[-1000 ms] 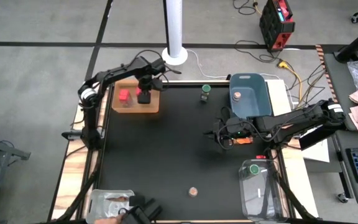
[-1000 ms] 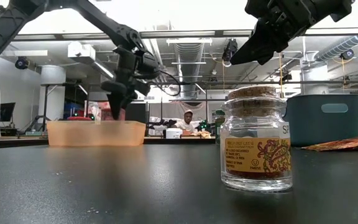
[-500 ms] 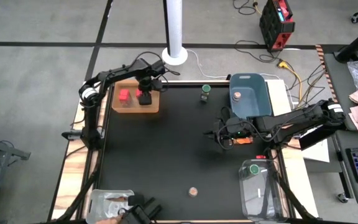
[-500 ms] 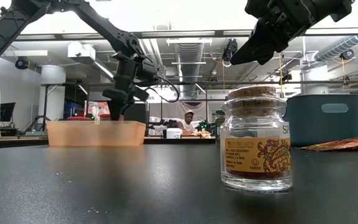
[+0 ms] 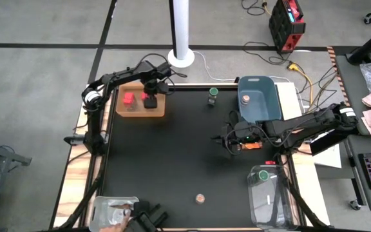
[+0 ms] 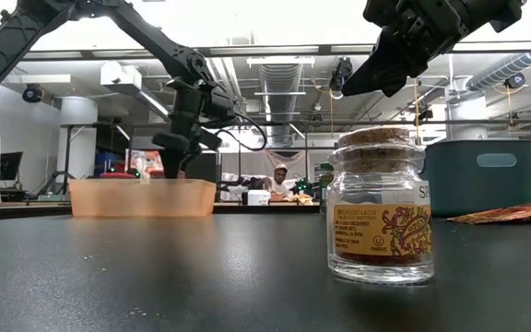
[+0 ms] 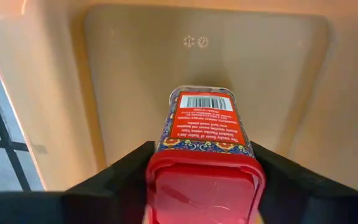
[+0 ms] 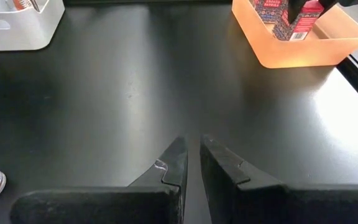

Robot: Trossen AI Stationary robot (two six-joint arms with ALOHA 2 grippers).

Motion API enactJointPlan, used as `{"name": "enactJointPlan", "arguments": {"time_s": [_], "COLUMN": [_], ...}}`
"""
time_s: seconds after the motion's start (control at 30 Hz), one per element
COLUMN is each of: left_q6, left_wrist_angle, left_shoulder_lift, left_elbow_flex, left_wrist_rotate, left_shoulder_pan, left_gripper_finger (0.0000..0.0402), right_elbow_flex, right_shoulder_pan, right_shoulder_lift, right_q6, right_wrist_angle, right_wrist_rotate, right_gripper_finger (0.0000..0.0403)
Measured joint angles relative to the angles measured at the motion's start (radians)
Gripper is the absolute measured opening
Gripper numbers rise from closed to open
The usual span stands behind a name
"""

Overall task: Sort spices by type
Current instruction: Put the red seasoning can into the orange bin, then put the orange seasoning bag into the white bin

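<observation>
While the left tool point(image 7: 201, 180) clamps one red box point(image 7: 205, 134) inside the orange tray point(image 5: 154, 111), a second red box point(image 5: 129, 99) sits there too. Well clear of that tray, the right tool point(image 8: 191, 162) hovers with fingers nearly together.

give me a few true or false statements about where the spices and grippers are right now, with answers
1. The left gripper is over the orange tray, fingers either side of a red spice box. True.
2. The orange tray holds no red box besides that one. False: another red box sits in it.
3. The right gripper holds the cork-topped jar. False: its fingers are nearly closed on nothing, above bare table.
4. A green-capped jar stands on the black table beside the blue tub. True.
5. A flat orange packet lies inside the blue tub. False: it lies on the table.
</observation>
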Motion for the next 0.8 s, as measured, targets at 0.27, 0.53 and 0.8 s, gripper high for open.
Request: {"name": "enactJointPlan", "arguments": {"time_s": [0.27, 0.53, 0.8], "left_q6": [-0.032, -0.073, -0.103], "left_wrist_angle": [0.003, -0.014, -0.040], "left_shoulder_lift": [0.000, -0.016, -0.074], "left_elbow_flex": [0.000, 0.003, 0.004], "left_wrist_rotate": [-0.014, -0.061, -0.060], "left_shoulder_pan": [0.000, -0.002, -0.018], "left_gripper_finger": [0.0372, 0.0387, 0.0386], "right_elbow_flex": [0.000, 0.000, 0.000], "right_shoulder_pan": [0.000, 0.000, 0.000], "right_shoulder_lift": [0.000, 0.000, 0.000], "right_q6": [0.001, 0.008, 0.011], "right_wrist_angle": [0.000, 0.000, 0.000], "right_wrist_rotate": [0.000, 0.000, 0.000], "right_gripper_finger": [0.0034, 0.0034, 0.0034]}}
